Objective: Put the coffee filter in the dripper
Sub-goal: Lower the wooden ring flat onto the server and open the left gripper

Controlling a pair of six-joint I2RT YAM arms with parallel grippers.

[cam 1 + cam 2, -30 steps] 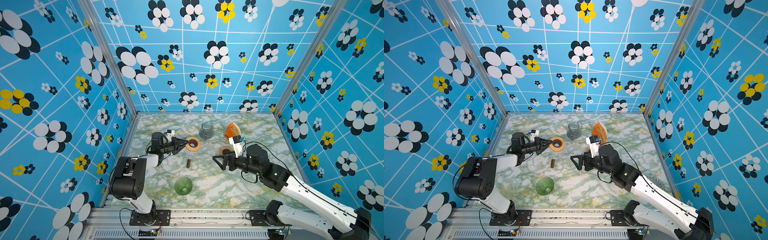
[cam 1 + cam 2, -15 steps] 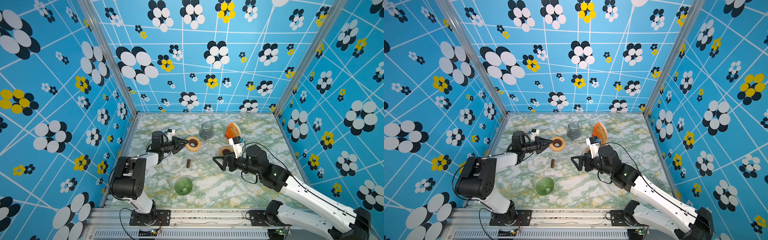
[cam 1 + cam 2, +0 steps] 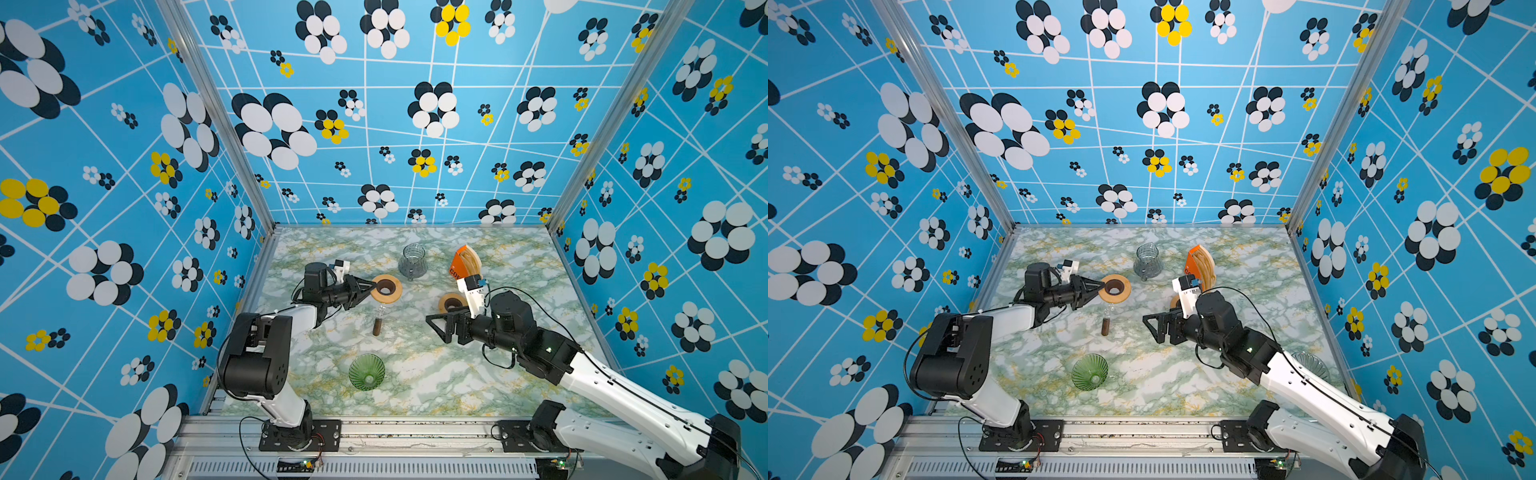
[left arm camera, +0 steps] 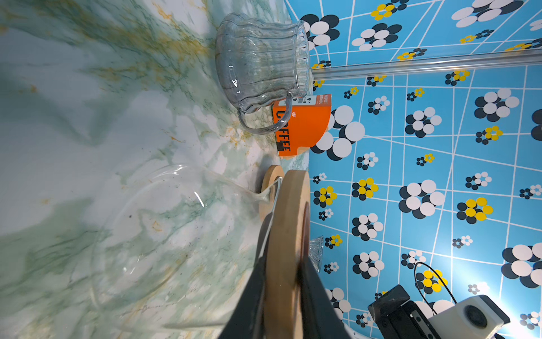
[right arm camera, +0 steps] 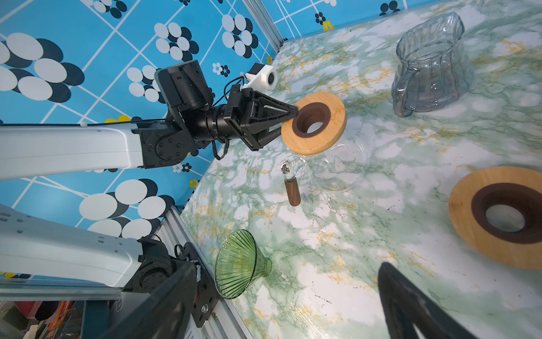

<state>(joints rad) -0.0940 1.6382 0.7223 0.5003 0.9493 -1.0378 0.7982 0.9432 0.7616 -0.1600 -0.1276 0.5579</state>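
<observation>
- At the centre of both top views, the left gripper (image 3: pixel 372 286) is clamped on the rim of a wooden ring (image 3: pixel 394 295) above a clear glass pot (image 5: pixel 343 168). A skewed pull could drop the ring or tip the pot.
- Right of centre, the right gripper (image 3: pixel 440 330) hangs empty, jaws wide apart.
- At the table's upper right, the coffee filters (image 3: pixel 472 262) stand in their orange box (image 3: pixel 456 267), untouched. Thin paper may lift several sheets at once, or the box may topple.
- At lower centre, the green dripper (image 3: pixel 366 372) stands upright. A filter pushed in may tip it.
- A second wooden ring (image 3: pixel 446 300) sits beside the right arm, where a reach could sweep it.
</observation>
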